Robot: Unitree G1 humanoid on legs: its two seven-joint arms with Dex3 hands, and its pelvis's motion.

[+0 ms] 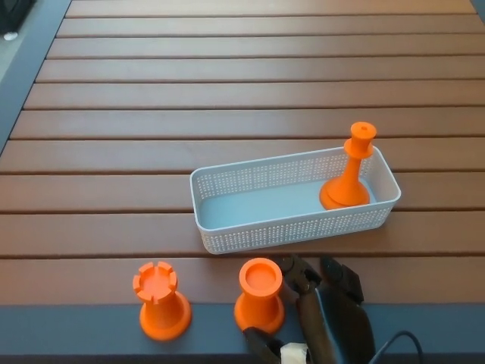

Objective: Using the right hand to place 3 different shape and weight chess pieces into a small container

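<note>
Observing your right hand, note fingers spread around the flat-topped piece beside the basket, not clamped.

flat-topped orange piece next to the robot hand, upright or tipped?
Upright. The flat-topped piece stands on its wide base at the table's near edge, round top facing the camera, with the right robot hand close beside it.
</note>
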